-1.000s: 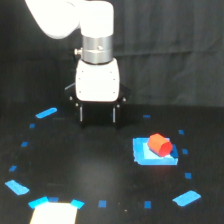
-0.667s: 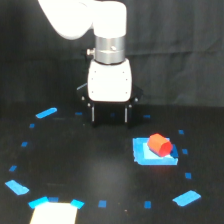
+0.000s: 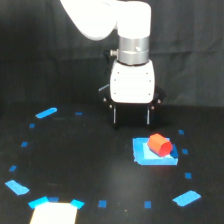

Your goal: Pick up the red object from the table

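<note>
The claw (image 3: 131, 116) hangs under the arm's white body (image 3: 131, 82), its two dark fingers (image 3: 115, 116) pointing straight down and standing wide apart with nothing between them; the tips look to hover just above the black worktop (image 3: 85, 165), though against the dark surface I cannot tell whether they touch it. From the claw, the red object (image 3: 159, 144) lies at about five o'clock, near but apart from the fingers. It is a stubby rounded block that rests on a bright blue square patch (image 3: 150, 156), toward the patch's upper right part. Nothing stands between the claw and the red object; the strip of worktop between them is bare black. Small blue tape marks ring the scene: a slanted strip (image 3: 46, 113) at about nine o'clock from the claw, a larger one (image 3: 17, 187) far out at about eight o'clock near the exterior view's left edge, another slanted strip (image 3: 186, 198) at about five o'clock beyond the patch, and tiny squares dotted between them. A pale, glaring rectangle (image 3: 54, 212) sits at the bottom edge, at roughly seven o'clock, with blue tape at its top corners.
</note>
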Motion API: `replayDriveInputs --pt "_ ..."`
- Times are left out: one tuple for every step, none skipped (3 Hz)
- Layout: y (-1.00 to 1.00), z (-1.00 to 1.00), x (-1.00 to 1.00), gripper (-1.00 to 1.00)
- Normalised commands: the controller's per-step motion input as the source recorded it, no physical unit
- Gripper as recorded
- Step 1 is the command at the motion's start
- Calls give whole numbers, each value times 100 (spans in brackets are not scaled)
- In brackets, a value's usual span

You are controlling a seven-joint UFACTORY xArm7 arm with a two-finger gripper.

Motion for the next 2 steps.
replayDriveInputs --pt "-66 -12 -100 1" --pt "-100 0 100 100"
